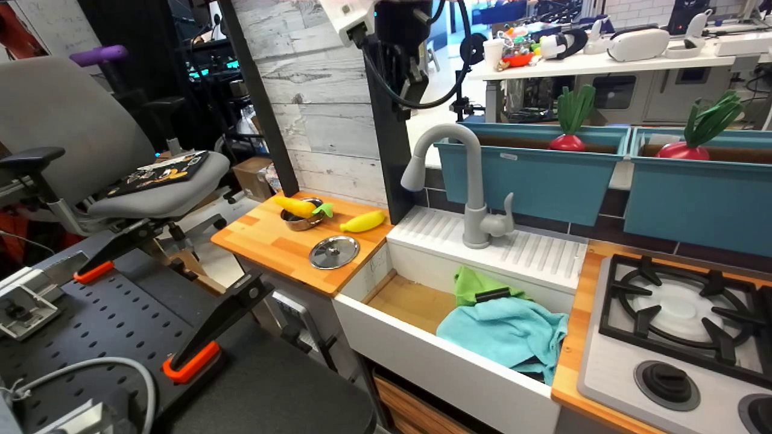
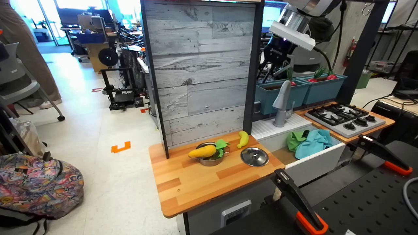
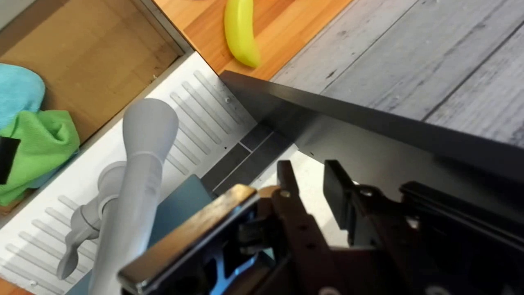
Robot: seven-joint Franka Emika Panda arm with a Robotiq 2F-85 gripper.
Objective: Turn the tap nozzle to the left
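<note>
In the wrist view the gripper is released, its two black fingers standing part-way apart with a pale surface seen through the gap; the tap nozzle stands to the picture's left of them, apart from both, its free end pointing along the white ledge toward a wooden counter. One banana lies on that counter; one green cloth and one blue cloth lie at the picture's left edge. In an exterior view the arm reaches in from the top edge with the gripper angled down, higher in the picture than the nozzle's arch; the single nozzle stands upright on the ledge behind the sink. Two blue planters show one red vegetable each, and one pot, a yellow vegetable lying partly over its rim, sits near one lid. In an exterior view with three stove knobs and one backpack, the arm slants in from the upper right, its gripper tipped down toward the picture's left; three red vegetables show there, and the fingers' spread cannot be judged at that size.
</note>
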